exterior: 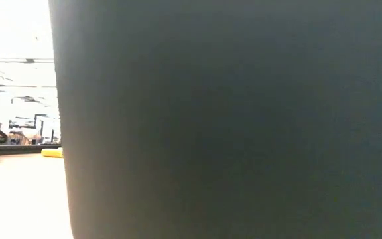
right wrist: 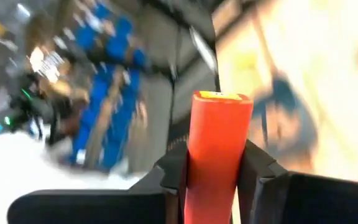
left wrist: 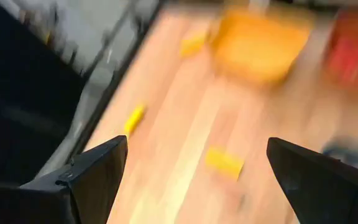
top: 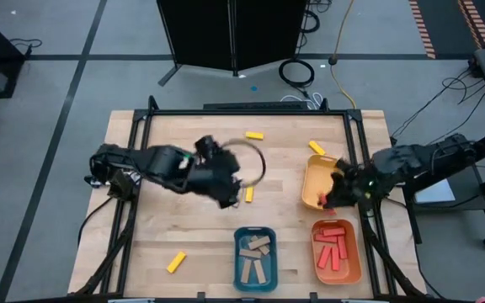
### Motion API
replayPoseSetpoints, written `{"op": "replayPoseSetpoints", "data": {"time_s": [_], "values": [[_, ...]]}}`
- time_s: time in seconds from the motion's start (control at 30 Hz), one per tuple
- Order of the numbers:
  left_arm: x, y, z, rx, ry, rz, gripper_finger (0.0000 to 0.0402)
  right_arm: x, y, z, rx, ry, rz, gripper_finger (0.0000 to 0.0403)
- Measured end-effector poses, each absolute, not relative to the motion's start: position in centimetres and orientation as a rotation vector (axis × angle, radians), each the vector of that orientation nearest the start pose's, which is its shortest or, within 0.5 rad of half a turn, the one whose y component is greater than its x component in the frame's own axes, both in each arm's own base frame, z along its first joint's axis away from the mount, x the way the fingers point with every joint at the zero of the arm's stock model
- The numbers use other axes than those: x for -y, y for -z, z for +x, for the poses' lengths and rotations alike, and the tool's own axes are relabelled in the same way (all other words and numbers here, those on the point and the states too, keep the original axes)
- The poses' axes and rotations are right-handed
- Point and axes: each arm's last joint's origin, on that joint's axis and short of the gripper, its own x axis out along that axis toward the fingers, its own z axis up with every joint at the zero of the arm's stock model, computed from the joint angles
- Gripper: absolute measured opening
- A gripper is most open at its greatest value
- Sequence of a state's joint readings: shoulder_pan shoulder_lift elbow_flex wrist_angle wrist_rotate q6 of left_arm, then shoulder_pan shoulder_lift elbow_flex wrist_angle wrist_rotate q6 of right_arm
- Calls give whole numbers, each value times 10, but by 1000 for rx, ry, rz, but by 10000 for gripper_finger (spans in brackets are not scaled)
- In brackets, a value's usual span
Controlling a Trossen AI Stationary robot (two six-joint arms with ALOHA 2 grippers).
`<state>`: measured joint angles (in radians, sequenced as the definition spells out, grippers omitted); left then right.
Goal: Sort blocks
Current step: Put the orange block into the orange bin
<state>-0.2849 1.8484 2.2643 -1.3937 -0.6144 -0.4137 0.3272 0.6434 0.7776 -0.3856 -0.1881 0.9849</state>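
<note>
A broad dark shape (exterior: pixel 231 119) sits close before the lens and blocks most of the low view, from twelve o'clock round to six. Only a strip at nine o'clock stays clear. There the pale table (exterior: pixel 18 199) runs back to a yellow block (exterior: pixel 52 153) lying flat at its far edge. Behind it, the bright room is indistinct.

- The low view is almost wholly blocked by a dark surface (exterior: pixel 231 119) close to the lens — only a strip at nine o'clock shows, with one yellow block (exterior: pixel 52 153).
- The left wrist view is smeared; the yellow tray (left wrist: pixel 260 43) at twelve o'clock has no clear rim.
- The red block (right wrist: pixel 215 155) runs off at six o'clock — its lower end is unseen.
</note>
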Motion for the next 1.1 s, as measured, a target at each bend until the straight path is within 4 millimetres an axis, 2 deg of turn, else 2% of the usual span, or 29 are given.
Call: {"op": "replayPoseSetpoints", "data": {"time_s": [0.1, 0.33, 0.47, 0.6, 0.77, 0.97, 1.1], "values": [[88, -424, 318, -948, -500, 89, 382, -60, -315, 131, -687, -309, 1019, 48], [109, -405, 302, -1041, -387, 209, 382, -90, -283, 139, -1074, -88, 1189, 48], [120, -381, 295, -1120, -367, 291, 382, -112, -267, 145, -1220, 36, 1260, 48], [133, -349, 288, -1219, -336, 389, 382, -129, -251, 149, -1322, 155, 1276, 48], [146, -321, 279, -1296, -294, 489, 382, -147, -231, 153, -1410, 297, 1275, 48], [153, -302, 281, -1300, -287, 446, 382, -158, -212, 158, -1501, 428, 1284, 50], [153, -299, 283, -1277, -330, 374, 382, -161, -206, 160, -1541, 472, 1288, 79]]}}
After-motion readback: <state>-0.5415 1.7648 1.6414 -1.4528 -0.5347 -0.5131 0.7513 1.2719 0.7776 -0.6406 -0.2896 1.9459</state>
